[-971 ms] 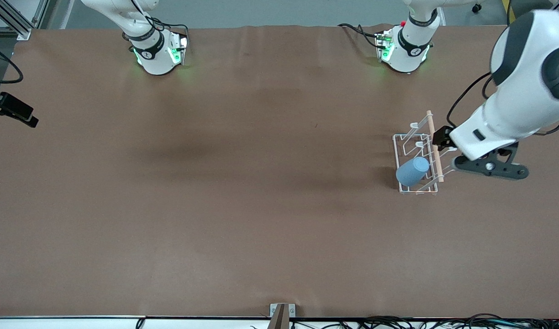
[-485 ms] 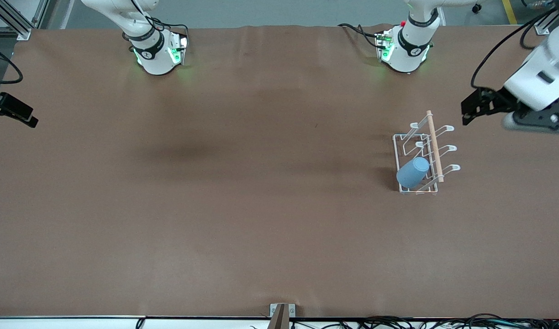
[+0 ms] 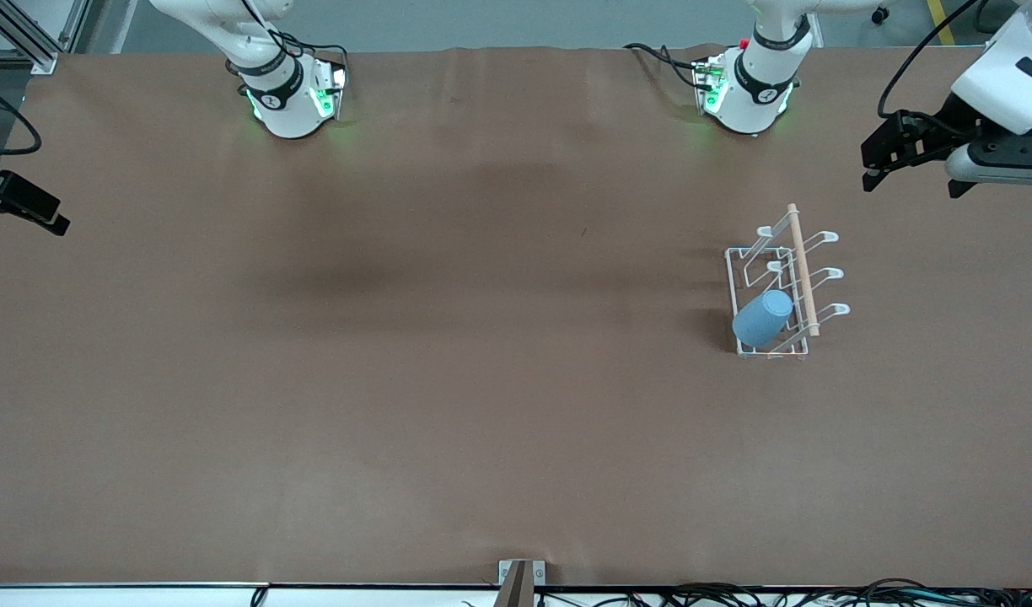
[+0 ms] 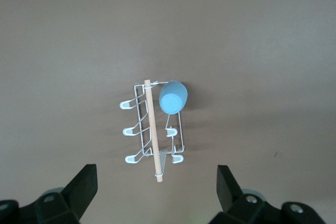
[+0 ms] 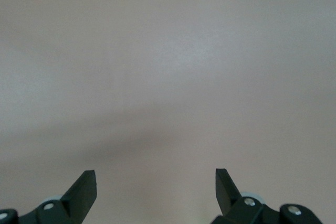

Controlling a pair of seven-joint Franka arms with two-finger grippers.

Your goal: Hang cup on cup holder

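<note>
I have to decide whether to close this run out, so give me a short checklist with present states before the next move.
1. The cup sits on a prong of the cup holder: ok.
2. The cup holder stands upright on the table: ok.
3. The left claw is open, empty and apart from the holder: ok.
4. The right claw is open over bare table, waiting: ok.
5. The cup is fully seated on the prong: cannot tell.
</note>
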